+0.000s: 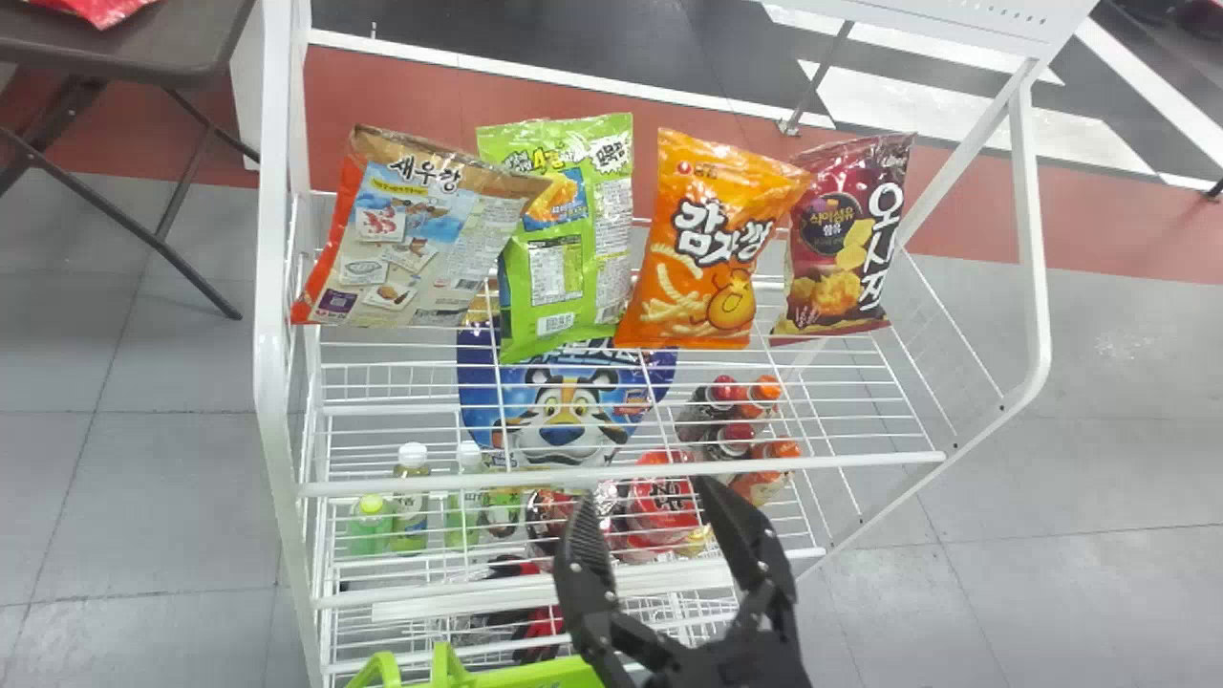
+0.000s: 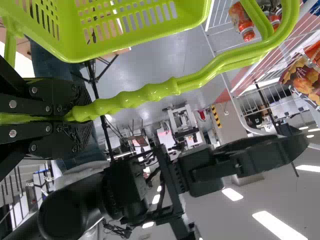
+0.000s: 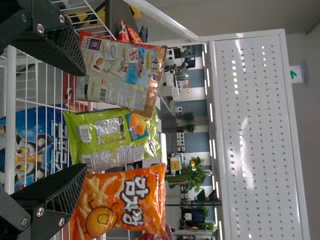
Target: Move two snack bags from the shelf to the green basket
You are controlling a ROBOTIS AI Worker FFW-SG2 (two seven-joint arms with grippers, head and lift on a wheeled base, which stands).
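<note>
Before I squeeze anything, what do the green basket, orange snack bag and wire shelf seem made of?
The green basket looks like glossy molded plastic: slotted walls, bright highlights. The orange snack bag seems thin, shiny film, wrinkled near its top. The wire shelf is probably metal with a smooth white coating, judging by its slim rods.

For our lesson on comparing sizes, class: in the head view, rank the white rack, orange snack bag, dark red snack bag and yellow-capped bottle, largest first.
1. White rack
2. Orange snack bag
3. Dark red snack bag, partly overlapped
4. Yellow-capped bottle
</note>
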